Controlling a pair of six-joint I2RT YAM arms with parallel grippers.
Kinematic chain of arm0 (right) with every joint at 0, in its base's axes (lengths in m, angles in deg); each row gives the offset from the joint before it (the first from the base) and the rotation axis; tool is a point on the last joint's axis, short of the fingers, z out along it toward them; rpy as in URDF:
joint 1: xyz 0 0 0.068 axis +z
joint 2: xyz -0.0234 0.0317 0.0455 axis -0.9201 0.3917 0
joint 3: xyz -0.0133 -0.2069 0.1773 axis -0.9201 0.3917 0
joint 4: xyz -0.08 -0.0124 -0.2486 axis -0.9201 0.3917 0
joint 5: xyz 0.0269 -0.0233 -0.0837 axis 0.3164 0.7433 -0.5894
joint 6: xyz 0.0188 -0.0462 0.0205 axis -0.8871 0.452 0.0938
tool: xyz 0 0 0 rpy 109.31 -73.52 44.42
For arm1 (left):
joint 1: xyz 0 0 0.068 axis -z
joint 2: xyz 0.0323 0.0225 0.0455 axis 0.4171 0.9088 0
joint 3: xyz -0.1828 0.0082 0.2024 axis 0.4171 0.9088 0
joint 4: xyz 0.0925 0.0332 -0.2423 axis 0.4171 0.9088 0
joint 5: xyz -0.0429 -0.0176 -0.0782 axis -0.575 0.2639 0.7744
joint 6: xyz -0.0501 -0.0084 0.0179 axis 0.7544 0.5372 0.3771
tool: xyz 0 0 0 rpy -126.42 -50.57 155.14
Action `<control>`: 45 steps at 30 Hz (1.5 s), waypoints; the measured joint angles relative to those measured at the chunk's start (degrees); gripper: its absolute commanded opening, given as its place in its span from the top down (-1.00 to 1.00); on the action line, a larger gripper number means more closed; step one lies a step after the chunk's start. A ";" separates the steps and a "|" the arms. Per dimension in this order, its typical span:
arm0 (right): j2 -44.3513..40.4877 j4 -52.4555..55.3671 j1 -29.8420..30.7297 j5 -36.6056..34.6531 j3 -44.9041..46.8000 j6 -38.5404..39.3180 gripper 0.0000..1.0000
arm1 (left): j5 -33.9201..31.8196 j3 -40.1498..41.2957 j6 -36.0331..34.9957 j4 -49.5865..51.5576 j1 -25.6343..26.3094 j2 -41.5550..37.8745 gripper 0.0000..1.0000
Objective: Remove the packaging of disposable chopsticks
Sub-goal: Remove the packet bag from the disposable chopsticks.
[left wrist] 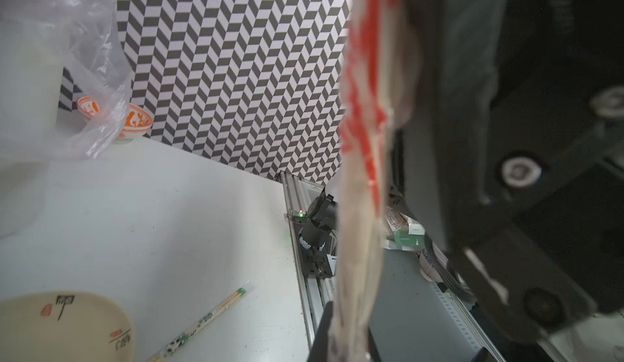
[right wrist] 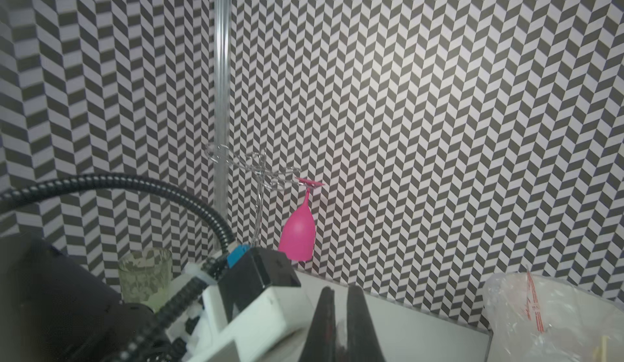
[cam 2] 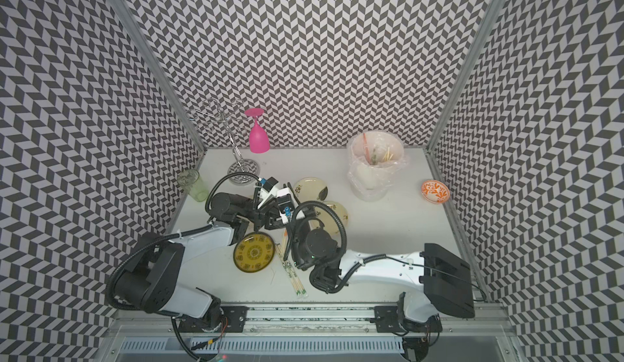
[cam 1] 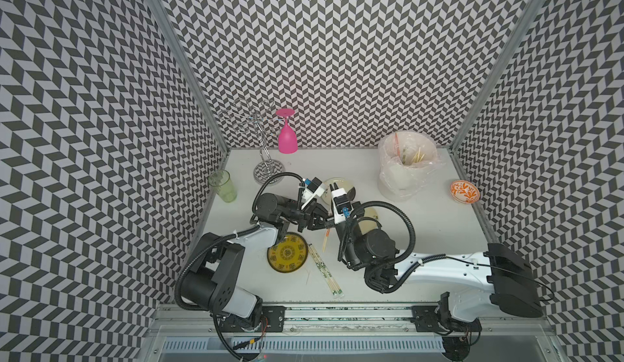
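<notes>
Just behind the yellow plate (cam 1: pixel 287 254), the left gripper (left wrist: pixel 344 346) and right gripper (right wrist: pixel 340 306) pinch the red-printed packaging (left wrist: pixel 364 107), jaws narrow. The disposable chopsticks (left wrist: pixel 354 242) sit inside it.

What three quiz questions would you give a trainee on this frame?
1. True or false: the pink goblet stands upright on the table.
2. What colour is the print on the chopstick sleeve gripped in the left hand? A) green B) red C) blue
3. Fill in: the wrapped chopsticks lying on the table sit beside the ___ patterned plate.
Key: 1 false, it hangs upside down from the wire rack; 2 B; 3 yellow.
</notes>
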 measured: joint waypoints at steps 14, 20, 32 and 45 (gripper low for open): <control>1.70 29.77 5.09 5.99 0.57 -4.94 1.00 | -20.72 -3.93 5.51 -4.81 -3.89 -3.89 1.00; -2.16 32.17 4.13 9.73 -2.93 -5.14 1.00 | -23.21 -3.93 6.88 -4.79 -3.89 -2.95 1.00; -23.91 39.12 -2.62 28.00 -0.35 -15.72 -0.28 | -25.22 -4.42 7.87 -4.81 -4.61 -2.73 1.00; -20.37 48.85 -15.69 55.23 -1.18 -30.45 -0.21 | -28.63 -8.87 7.72 -4.72 -3.67 -4.70 1.00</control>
